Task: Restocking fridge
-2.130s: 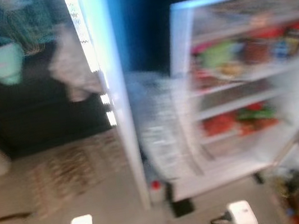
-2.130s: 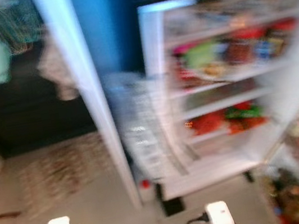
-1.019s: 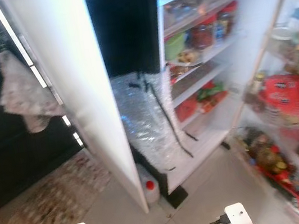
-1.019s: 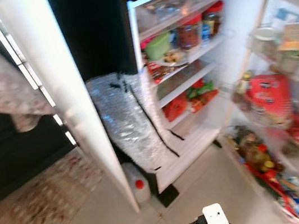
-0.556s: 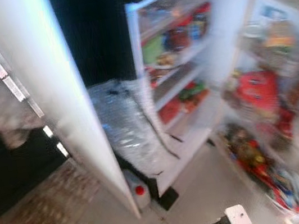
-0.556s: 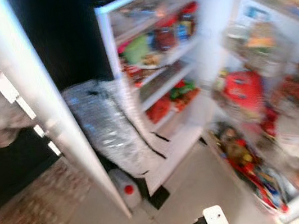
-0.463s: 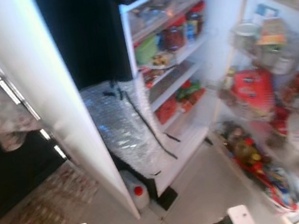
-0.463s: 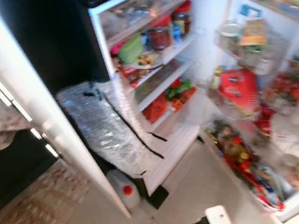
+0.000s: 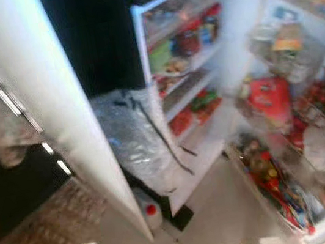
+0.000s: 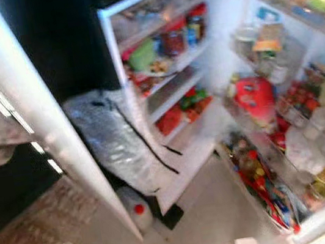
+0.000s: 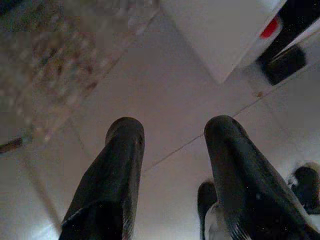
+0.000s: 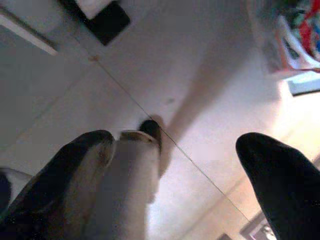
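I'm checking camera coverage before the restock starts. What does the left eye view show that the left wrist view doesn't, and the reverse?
Left eye view: the open fridge's shelves, its stocked door racks and a bubble-wrapped bundle. Left wrist view: the left end effector open and empty over the tiled floor, fingers spread. Shared: the red-capped white jug on the floor by the fridge.

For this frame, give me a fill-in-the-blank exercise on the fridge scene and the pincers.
1. The fridge door stands ____.
2. The jug on the floor has a ____ cap.
3. The left pincer hangs over the tiled floor with its fingers ____.
4. The right pincer holds ____.

Missing words: open; red; open; nothing
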Tool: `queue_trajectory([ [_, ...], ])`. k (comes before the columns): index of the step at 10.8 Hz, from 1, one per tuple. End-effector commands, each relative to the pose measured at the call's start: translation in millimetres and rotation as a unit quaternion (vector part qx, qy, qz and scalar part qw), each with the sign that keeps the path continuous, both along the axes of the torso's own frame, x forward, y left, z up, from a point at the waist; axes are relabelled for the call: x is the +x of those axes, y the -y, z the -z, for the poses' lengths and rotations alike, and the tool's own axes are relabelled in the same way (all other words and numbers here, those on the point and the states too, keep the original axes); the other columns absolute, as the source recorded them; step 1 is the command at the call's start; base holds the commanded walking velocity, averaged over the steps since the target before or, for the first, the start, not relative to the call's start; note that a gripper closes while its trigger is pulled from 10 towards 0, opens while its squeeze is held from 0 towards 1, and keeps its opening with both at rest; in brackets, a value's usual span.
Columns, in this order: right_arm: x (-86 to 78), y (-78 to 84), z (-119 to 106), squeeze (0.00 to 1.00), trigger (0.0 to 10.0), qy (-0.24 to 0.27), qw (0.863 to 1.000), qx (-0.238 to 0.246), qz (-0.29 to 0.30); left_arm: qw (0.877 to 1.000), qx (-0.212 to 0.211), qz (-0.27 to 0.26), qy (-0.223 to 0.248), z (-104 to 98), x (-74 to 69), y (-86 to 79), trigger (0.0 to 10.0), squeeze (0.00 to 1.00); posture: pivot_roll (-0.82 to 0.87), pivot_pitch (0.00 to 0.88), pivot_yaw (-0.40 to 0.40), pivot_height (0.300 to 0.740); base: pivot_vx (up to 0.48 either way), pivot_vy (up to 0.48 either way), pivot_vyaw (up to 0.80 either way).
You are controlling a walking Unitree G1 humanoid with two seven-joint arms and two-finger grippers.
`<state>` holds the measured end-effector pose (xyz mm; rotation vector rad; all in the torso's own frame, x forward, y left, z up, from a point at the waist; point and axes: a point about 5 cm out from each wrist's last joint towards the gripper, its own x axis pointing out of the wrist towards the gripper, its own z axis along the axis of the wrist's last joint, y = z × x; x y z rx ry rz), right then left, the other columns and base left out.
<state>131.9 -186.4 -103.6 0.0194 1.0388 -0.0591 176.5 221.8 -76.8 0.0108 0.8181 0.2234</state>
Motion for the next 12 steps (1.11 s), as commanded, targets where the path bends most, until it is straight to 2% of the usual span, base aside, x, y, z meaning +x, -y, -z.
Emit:
queue_trajectory([
  [1,5.4,10.4,-3.3,0.0,10.0,0.012,1.0,0.003,0.024,1.0,-0.001,-0.012,-0.006,1.0,-2.5,-2.3,10.0,0.0,0.01,0.006,0.051,0.74,0.0,0.431,0.0],
  [3,6.4,14.7,-4.3,0.0,10.0,0.015,0.999,-0.004,0.033,1.0,0.001,-0.012,-0.009,1.7,-4.0,-2.9,10.0,0.0,0.0,0.0,0.049,0.74,0.0,0.381,0.0],
  [7,4.8,15.3,-4.5,0.0,10.0,0.03,0.997,0.004,0.074,1.0,0.003,-0.006,-0.014,3.2,-7.3,-2.9,10.0,0.0,0.0,0.0,0.054,0.74,0.0,0.0,0.0],
  [9,3.4,15.2,-4.1,0.0,10.0,0.034,0.994,0.013,0.101,1.0,0.004,0.0,-0.015,3.4,-7.2,-2.0,10.0,0.0,-0.01,0.0,0.055,0.74,0.0,0.0,-0.58],
  [12,3.3,15.6,-3.9,0.0,10.0,0.03,0.995,0.011,0.095,1.0,0.003,-0.001,-0.011,3.1,-5.8,0.7,10.0,0.0,0.0,0.0,0.052,0.74,0.0,0.0,-0.71],
])
